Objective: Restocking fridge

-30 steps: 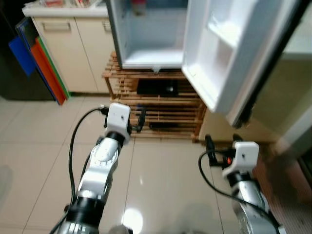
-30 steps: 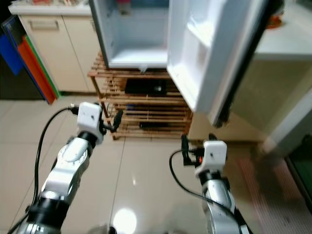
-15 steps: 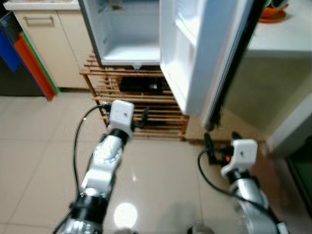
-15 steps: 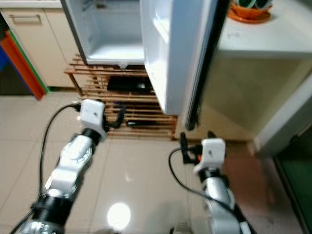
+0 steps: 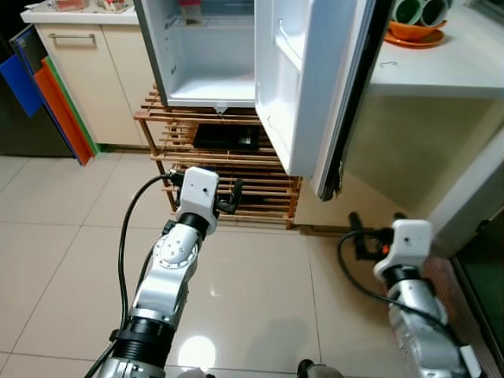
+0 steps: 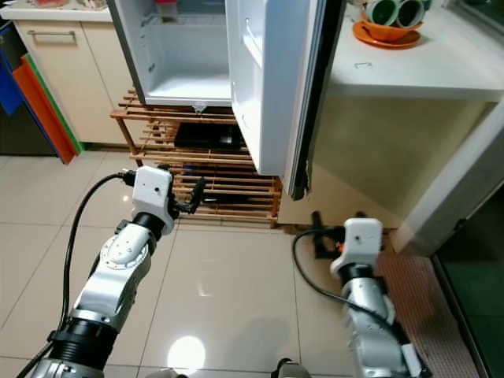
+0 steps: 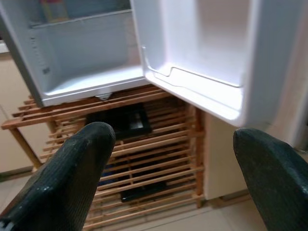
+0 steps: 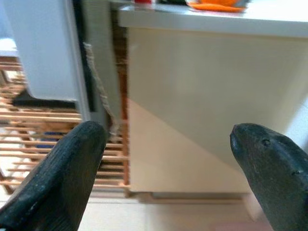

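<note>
Swung rightward since a second ago, bringing the orange bowl (image 6: pixel 383 30) on the bench (image 6: pixel 417 67) into sight beside the open fridge (image 5: pixel 211 59), its door (image 5: pixel 303 87) wide for loading. Both held low and forward, carrying nothing: left gripper (image 7: pixel 173 168) fingers spread toward the wooden rack (image 5: pixel 228 169), right gripper (image 8: pixel 168 173) fingers spread toward the bench's front panel. Seen through the left wrist: door shelf (image 7: pixel 192 91) bare.

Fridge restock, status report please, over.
Left tool open, empty, facing the white fridge. Right tool open, empty, low by the beige counter. Fridge door open, bottom shelf bare. Slatted wooden rack underneath.
</note>
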You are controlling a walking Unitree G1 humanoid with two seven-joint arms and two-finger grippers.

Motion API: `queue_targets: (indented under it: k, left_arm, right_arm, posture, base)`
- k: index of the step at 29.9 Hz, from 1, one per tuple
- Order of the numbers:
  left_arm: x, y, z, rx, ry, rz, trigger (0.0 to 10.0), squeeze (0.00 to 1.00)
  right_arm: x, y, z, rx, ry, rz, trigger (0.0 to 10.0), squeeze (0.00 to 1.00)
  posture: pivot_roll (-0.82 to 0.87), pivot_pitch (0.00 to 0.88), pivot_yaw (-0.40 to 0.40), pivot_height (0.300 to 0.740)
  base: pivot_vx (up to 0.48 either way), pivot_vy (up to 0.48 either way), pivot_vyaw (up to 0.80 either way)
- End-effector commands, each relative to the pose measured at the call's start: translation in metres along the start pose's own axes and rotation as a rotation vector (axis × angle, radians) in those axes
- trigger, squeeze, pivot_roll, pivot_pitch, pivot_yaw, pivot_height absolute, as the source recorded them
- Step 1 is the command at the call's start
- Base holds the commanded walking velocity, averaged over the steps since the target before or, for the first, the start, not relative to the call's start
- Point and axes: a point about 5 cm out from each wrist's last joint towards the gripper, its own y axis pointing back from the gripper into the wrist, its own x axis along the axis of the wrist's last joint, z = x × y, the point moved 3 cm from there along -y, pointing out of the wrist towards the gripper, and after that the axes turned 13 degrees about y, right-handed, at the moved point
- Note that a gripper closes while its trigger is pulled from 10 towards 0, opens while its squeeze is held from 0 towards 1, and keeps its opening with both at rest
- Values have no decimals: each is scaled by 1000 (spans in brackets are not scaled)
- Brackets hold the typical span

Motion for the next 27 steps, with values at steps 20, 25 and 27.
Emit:
queue_targets:
  k: [20, 25, 27]
  left_arm:
    - [0, 8, -3, 26, -1, -8, 10000, 0]
    - [4, 5, -2, 15, -4, 1, 10000, 0]
    - [4, 4, -3, 16, 1, -1, 10000, 0]
  right_arm:
    - [8, -3, -13, -4, -34, 47, 10000, 0]
    - [13, 4, -20, -6, -58, 62, 10000, 0]
    - [17, 7, -21, -14, -79, 75, 10000, 0]
  posture:
    - [-24, 97, 10, 740]
    - [-27, 97, 24, 740]
    - [-29, 98, 25, 740]
  base:
    - [0, 0, 0]
    - [0, 0, 0]
    - [0, 0, 0]
